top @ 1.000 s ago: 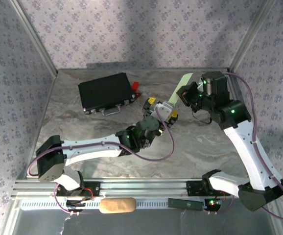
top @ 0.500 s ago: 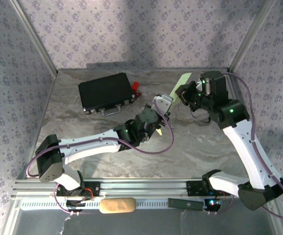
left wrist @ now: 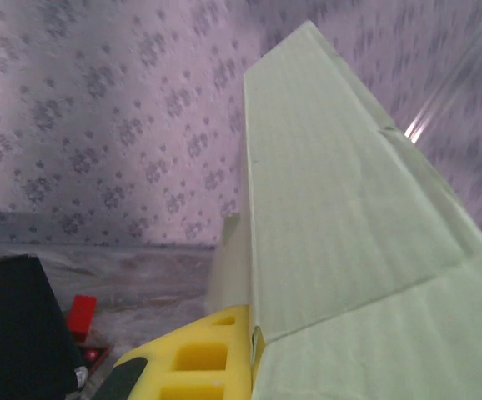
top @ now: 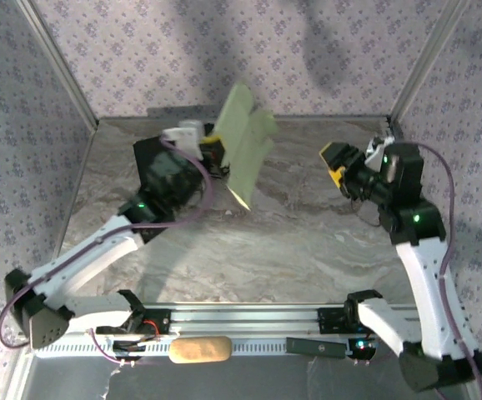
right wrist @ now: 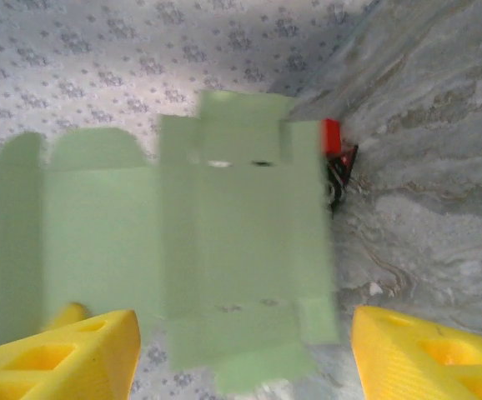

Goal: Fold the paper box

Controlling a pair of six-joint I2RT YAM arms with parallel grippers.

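Observation:
The paper box (top: 245, 148) is a flat pale green cutout with flaps, held up in the air above the back middle of the table. My left gripper (top: 213, 148) is shut on its left edge. In the left wrist view the card (left wrist: 349, 217) runs up and away from my gripper (left wrist: 258, 354), pinched against the yellow finger (left wrist: 195, 358). My right gripper (top: 341, 167) stands open at the right, apart from the card. In the right wrist view the blurred cutout (right wrist: 183, 242) hangs ahead of my gripper (right wrist: 243, 342), beyond the spread yellow fingertips (right wrist: 66, 354), with nothing between them.
A black case (top: 159, 167) lies at the back left, partly under my left arm, with a small red piece (right wrist: 331, 136) beside it. A tan object (top: 199, 350) sits on the rail at the near edge. Patterned walls close the back and sides.
My left gripper shut on the card and swung it up and to the back left. My right gripper let go of it, opened and drew back to the right.

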